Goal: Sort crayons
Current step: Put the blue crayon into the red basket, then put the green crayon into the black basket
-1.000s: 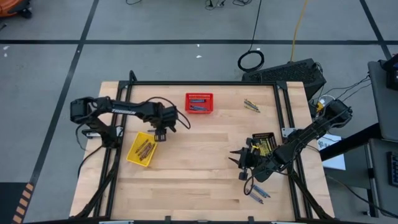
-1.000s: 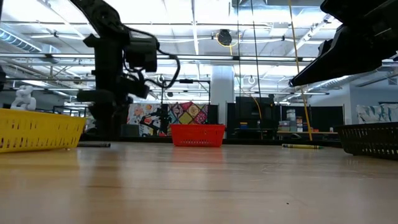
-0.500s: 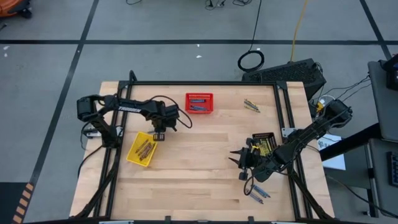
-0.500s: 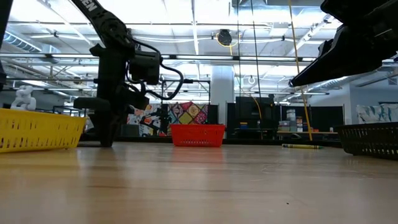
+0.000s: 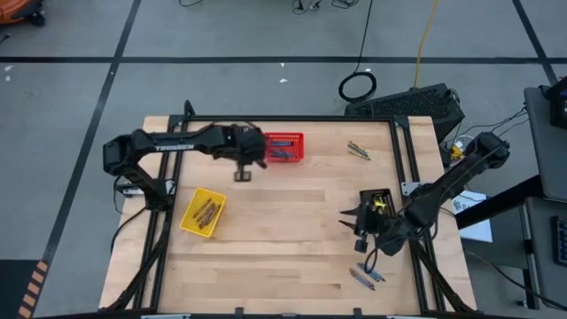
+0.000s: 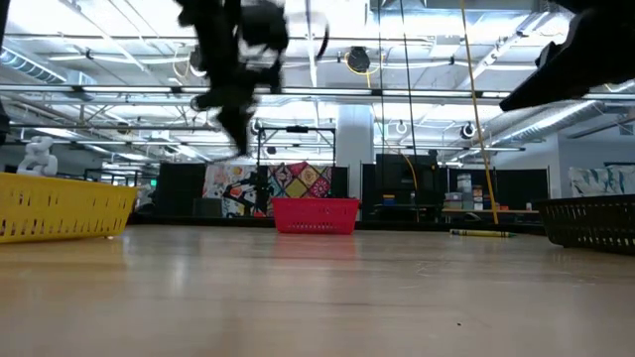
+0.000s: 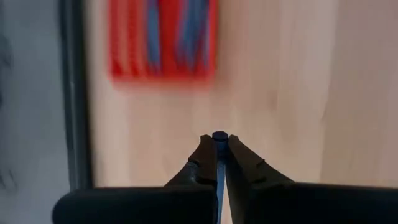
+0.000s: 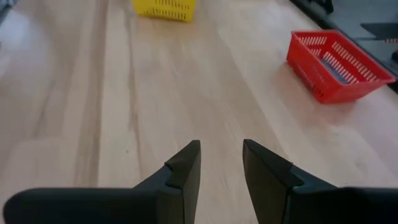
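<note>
Left gripper [image 7: 218,149]: I am clamping my fingers on a blue crayon [image 7: 218,135], carrying it toward the red basket [image 7: 163,38] ahead, where blue ones are lying.
Right gripper [image 8: 221,163]: fingers apart, waiting.

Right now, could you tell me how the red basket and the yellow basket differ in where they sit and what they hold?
The red basket sits at the table's far edge and holds blue crayons; the yellow basket sits nearer, toward the left side, and holds brownish crayons. The left gripper, fingers shut on a blue crayon, hangs beside the red basket, away from the yellow one. Both are small mesh baskets standing upright.
</note>
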